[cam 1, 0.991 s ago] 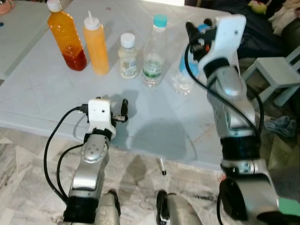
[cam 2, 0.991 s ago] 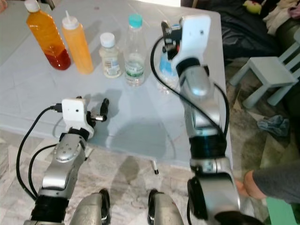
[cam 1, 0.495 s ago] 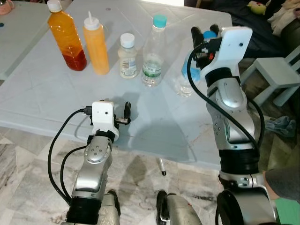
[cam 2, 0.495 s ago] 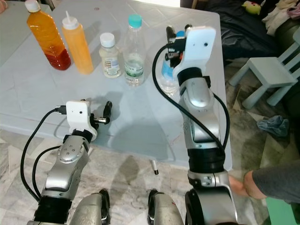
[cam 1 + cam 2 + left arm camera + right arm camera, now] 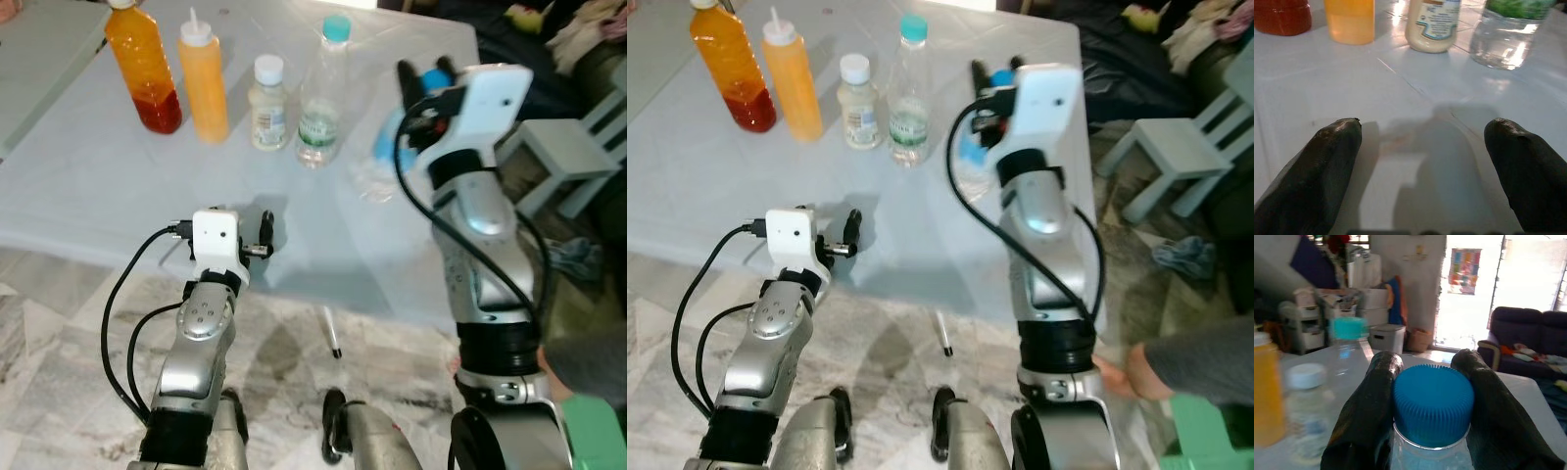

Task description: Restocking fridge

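Blue-capped bottle (image 5: 1432, 406) clamped at its cap by right gripper (image 5: 1432, 382) jaws; left gripper (image 5: 1425, 147) jaws wide.

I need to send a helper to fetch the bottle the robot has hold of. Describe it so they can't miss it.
On the white table, four bottles stand in a row. Take the one to their right, the bottle with the blue cap, clamped between the right gripper fingers; its neighbour's cap is teal.

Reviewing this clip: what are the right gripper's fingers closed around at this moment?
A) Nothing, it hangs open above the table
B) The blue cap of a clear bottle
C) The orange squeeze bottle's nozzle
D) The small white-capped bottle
B: in the right wrist view the right gripper has a black finger pressed on each side of the blue cap of a clear bottle.
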